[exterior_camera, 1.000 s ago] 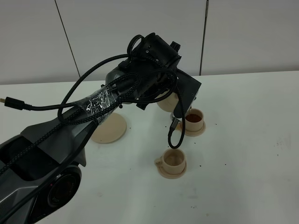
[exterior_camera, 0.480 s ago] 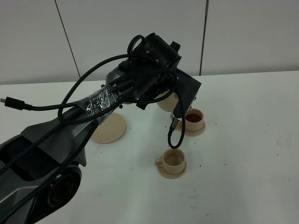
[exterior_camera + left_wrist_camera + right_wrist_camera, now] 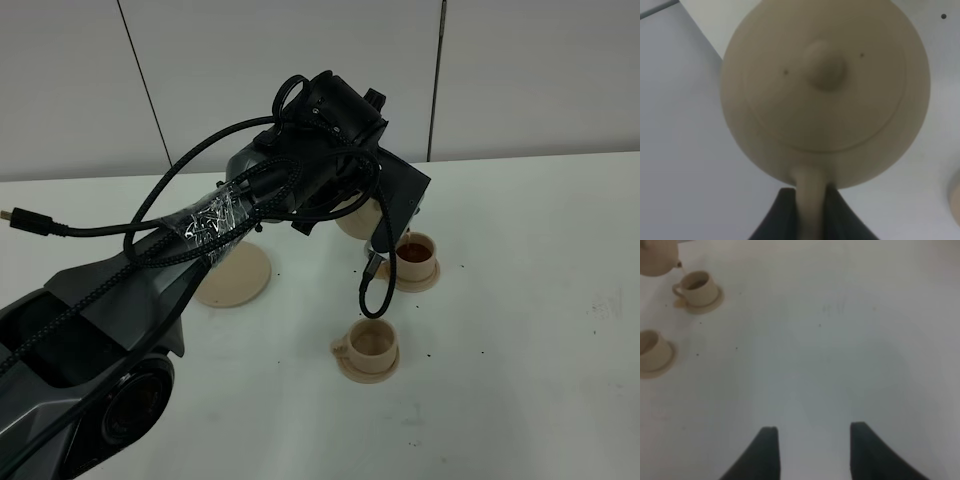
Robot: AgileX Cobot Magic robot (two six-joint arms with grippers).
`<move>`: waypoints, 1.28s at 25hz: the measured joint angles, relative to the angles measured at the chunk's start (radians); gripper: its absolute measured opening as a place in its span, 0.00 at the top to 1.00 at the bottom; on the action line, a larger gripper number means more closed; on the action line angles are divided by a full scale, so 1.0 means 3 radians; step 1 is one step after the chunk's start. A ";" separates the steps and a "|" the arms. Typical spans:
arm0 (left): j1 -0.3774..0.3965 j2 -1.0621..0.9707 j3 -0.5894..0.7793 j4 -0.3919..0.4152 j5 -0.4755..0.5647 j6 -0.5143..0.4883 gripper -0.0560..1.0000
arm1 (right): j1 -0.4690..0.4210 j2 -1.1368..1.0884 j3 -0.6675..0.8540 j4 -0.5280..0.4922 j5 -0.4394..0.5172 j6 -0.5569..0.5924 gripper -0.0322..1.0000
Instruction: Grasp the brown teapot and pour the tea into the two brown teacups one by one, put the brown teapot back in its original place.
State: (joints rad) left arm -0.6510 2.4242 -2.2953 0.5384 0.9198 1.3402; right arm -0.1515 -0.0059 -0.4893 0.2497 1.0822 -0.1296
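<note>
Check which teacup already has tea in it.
The farther teacup, beside the brown teapot: its inside is dark reddish-brown. The nearer teacup shows only pale ceramic inside.

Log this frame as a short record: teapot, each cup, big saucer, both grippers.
teapot: held by its handle in the left gripper, tilted, spout above the far cup
far cup: brown tea inside
near cup: no tea visible
big saucer: nothing on it, left of both cups on the table
right gripper: open, over the table, holding nothing
</note>
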 joint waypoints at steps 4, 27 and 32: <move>0.0000 0.0000 0.0000 0.0000 0.0000 0.0000 0.79 | 0.0000 0.0000 0.0000 0.0000 0.0000 0.0000 0.65; 0.0000 0.0000 0.0000 0.0001 -0.0019 -0.0034 0.79 | 0.0000 0.0000 0.0000 0.0000 0.0000 0.0000 0.65; 0.0000 0.0000 0.0000 -0.0037 -0.0022 -0.0092 0.79 | 0.0000 0.0000 0.0000 0.0000 0.0000 0.0000 0.65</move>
State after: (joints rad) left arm -0.6510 2.4242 -2.2953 0.5273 0.9133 1.3126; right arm -0.1515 -0.0059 -0.4893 0.2497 1.0822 -0.1296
